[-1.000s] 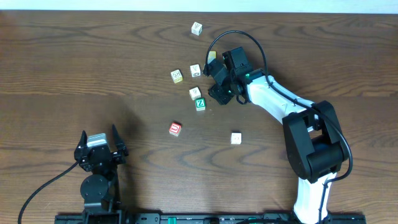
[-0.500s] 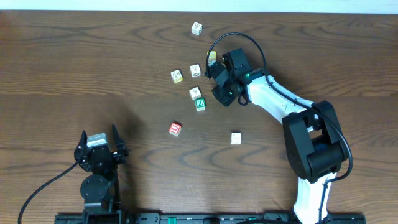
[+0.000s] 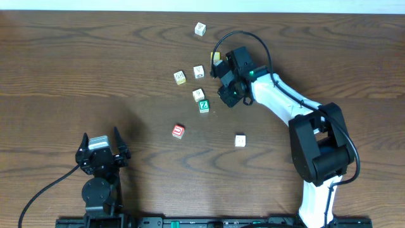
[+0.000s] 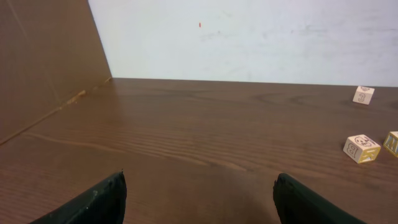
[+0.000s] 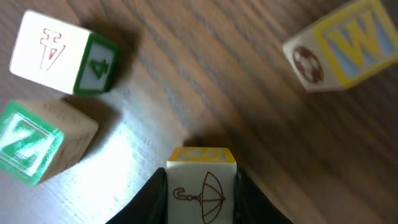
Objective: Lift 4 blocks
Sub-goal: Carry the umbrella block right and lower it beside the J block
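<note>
While right gripper [image 5: 200, 182] clamps square wooden umbrella cube [image 5: 200, 194] | left gripper [image 4: 199, 194] spread apart | woodgrain table [image 4: 186, 124]

- The Z block [image 3: 203, 106] lies on the worktop [image 3: 76, 63] just before the 4 block [image 3: 198, 94].
- The umbrella block [image 5: 202, 186] sits between the right fingers [image 5: 148, 202], behind both.

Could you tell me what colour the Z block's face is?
Green on the Z block; right wrist view.

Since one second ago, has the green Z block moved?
No. In the overhead view the green Z block lies in the same spot as before, equally far up and right of the red block, on the same table grain.
</note>
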You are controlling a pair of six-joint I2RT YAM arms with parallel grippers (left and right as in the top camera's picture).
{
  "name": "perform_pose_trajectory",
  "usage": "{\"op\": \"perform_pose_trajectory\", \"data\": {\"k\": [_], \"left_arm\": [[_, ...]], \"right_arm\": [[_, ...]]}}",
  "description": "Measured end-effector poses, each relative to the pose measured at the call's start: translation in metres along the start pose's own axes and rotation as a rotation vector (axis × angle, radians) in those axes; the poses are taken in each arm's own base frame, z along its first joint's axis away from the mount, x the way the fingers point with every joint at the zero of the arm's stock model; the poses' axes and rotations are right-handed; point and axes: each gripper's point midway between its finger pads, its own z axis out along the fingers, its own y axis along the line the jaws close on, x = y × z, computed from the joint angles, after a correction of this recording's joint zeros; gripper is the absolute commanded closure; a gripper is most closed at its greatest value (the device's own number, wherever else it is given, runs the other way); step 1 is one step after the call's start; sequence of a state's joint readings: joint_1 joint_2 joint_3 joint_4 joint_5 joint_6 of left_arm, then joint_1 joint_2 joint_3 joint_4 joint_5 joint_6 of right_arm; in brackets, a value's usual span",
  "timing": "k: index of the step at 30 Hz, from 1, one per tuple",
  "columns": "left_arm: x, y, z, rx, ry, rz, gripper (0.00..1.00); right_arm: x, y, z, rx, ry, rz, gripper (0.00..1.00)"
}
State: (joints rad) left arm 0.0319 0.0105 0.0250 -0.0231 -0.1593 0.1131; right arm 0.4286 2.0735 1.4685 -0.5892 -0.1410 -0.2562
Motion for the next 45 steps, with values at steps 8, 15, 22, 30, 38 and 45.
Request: {"op": "perform_pose_trajectory", "data": {"k": [8, 15, 22, 30, 38, 45], "left_arm": [[0.0, 0.0, 0.0, 0.0, 0.0, 0.0, 0.24], [0.0, 0.0, 0.0, 0.0, 0.0, 0.0, 0.24], [0.0, 0.0, 0.0, 0.0, 0.0, 0.0, 0.24], [0.0, 0.0, 0.0, 0.0, 0.0, 0.0, 0.24], [0.0, 0.0, 0.0, 0.0, 0.0, 0.0, 0.24], [0.0, 0.0, 0.0, 0.0, 0.0, 0.0, 0.24]], "right_arm": [[-0.032, -0.016, -0.061, 0.097, -0.014, 0.136, 0.8], [-0.014, -0.017, -0.152, 0.203, -0.018, 0.293, 0.82], [0.028, -0.019, -0.2, 0.305, 0.032, 0.441, 0.96], [0.094, -0.014, -0.152, 0.34, 0.009, 0.544, 0.89], [0.157, 0.007, -0.099, 0.301, 0.038, 0.606, 0.87], [0.162, 0.029, -0.079, 0.24, 0.016, 0.619, 0.86]]}}
